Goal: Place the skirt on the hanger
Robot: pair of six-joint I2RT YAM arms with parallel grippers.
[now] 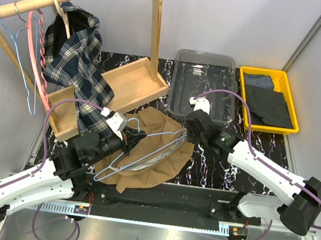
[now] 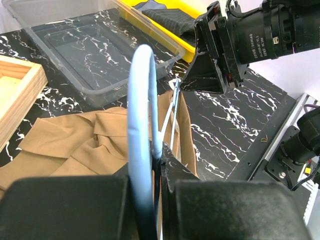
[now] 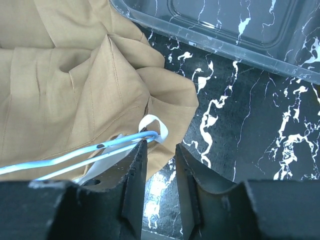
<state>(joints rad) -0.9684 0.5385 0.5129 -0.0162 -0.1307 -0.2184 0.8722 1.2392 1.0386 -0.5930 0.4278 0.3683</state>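
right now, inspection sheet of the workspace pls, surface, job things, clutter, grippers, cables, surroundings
surface: black marbled table, no spills seen
job's things: tan skirt lies crumpled on the table; light-blue wire hanger lies across it, with a white loop of the skirt over its far end
clutter: clear bin, nothing inside; yellow tray holding dark grey cloth
grippers: left gripper shut on the hanger's hook; right gripper open beside the loop, nothing between its jaws
cables: purple cables arc over both arms, clear of the skirt
surroundings: wooden rack with plaid shirt; grey walls
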